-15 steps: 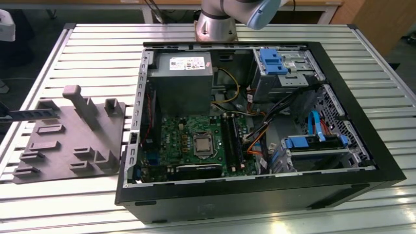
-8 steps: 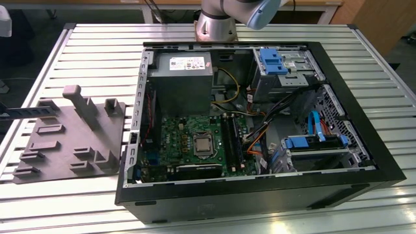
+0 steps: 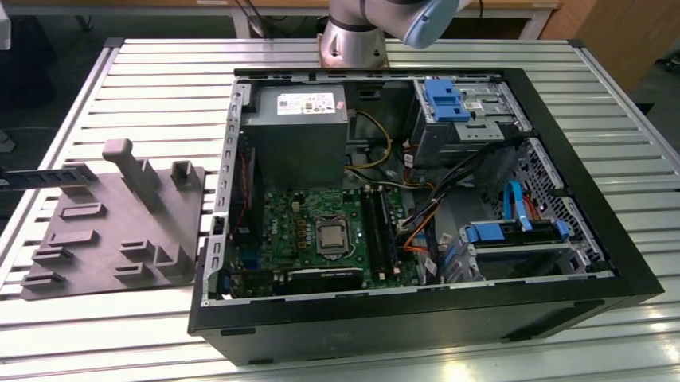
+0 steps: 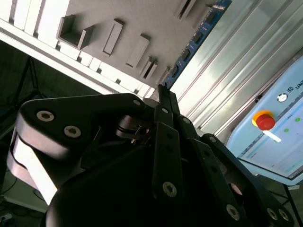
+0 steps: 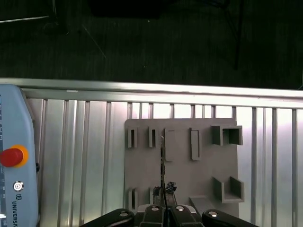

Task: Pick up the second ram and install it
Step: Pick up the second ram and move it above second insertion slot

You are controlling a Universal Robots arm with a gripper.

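The pick-up step looks done: the hand [image 5: 164, 190] is clenched on the second ram [image 5: 162, 156], held edge-on over the grey holder tray [image 5: 189, 179], well apart from the motherboard [image 3: 308, 219], so installing calls for exact lining-up with its black slots [image 3: 380, 231].

**A:** Eyes on the arm [image 3: 354, 44]: a brushed silver cylinder, topped by a rounded pale blue cover [image 3: 431, 20].

**B:** And the gripper [image 4: 163, 94] in the second wrist view is matte black all over, with flat link bars [image 4: 165, 142] side by side, pinned with round silver screw heads [image 4: 169, 189].

**A:** There's a pale grey band [image 4: 23, 161] running along the side of its rounded black housing [image 4: 80, 118].

**B:** The first wrist view shows the same: black links and small bright screws [image 5: 180, 208] lined up in a row.
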